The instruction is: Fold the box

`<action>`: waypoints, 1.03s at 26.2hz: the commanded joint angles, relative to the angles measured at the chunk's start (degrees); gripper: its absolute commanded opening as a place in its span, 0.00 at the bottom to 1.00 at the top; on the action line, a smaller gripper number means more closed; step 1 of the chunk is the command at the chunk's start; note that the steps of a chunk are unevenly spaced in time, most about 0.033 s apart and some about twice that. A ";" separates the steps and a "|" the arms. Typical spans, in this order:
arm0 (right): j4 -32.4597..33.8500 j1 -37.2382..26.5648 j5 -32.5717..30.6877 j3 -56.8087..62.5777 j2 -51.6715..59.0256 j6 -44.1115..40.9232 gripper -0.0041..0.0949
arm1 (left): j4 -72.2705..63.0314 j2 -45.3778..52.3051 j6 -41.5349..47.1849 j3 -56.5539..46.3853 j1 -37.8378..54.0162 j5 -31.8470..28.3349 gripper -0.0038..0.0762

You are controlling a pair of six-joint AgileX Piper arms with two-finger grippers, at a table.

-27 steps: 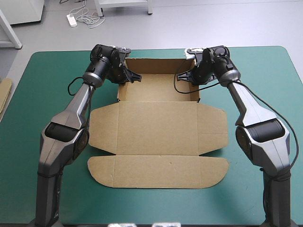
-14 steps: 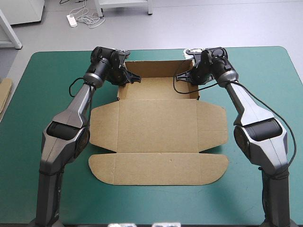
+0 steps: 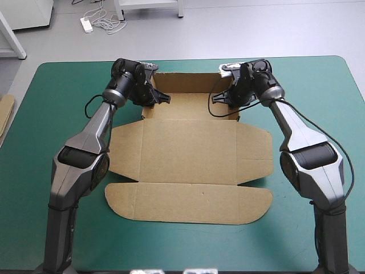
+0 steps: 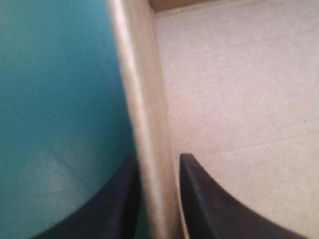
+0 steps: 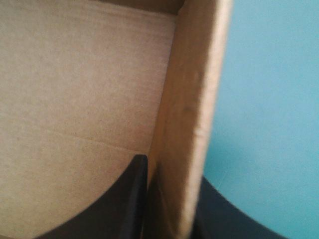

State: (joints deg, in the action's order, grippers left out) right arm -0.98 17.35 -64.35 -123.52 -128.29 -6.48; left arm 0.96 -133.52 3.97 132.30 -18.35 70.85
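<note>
Teal-green worktop (image 3: 319, 85) holds the brown box (image 3: 188, 154) toward its far side. Left claw (image 3: 161, 98) and right claw (image 3: 219, 98) each open around one raised side wall. Best to hold both walls straight and move together.

Apparently a robotics lab or test room: two grey metal robot arms (image 3: 94, 134) mounted at a rounded table with teal-green cover (image 3: 51, 103), smooth grey floor (image 3: 256, 28) beyond, white power strip with loose cables (image 3: 86, 24) there, white furniture leg (image 3: 13, 37).

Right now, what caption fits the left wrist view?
Left tool opening around the box wall; teal-green cover outside, board floor inside.
</note>
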 commanded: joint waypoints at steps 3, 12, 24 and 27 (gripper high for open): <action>1.31 -0.08 -0.01 -1.11 3.83 0.75 0.40 | -0.32 3.89 -0.30 1.19 -0.03 1.60 0.62; 2.42 -0.32 1.95 -1.78 7.41 0.22 0.47 | -2.27 5.61 -1.07 1.30 -0.03 1.25 0.64; 3.24 -0.32 -1.72 -4.11 15.40 0.39 0.53 | -1.73 17.97 -3.57 3.47 -0.03 3.28 0.64; 2.55 -0.32 -6.13 -3.89 17.96 1.99 0.53 | -1.85 27.55 -4.92 -1.13 -0.03 3.27 0.64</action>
State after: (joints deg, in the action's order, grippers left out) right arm 1.57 17.29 -69.87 -125.77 -115.30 -5.93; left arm -0.83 -114.31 -0.40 132.28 -18.22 71.48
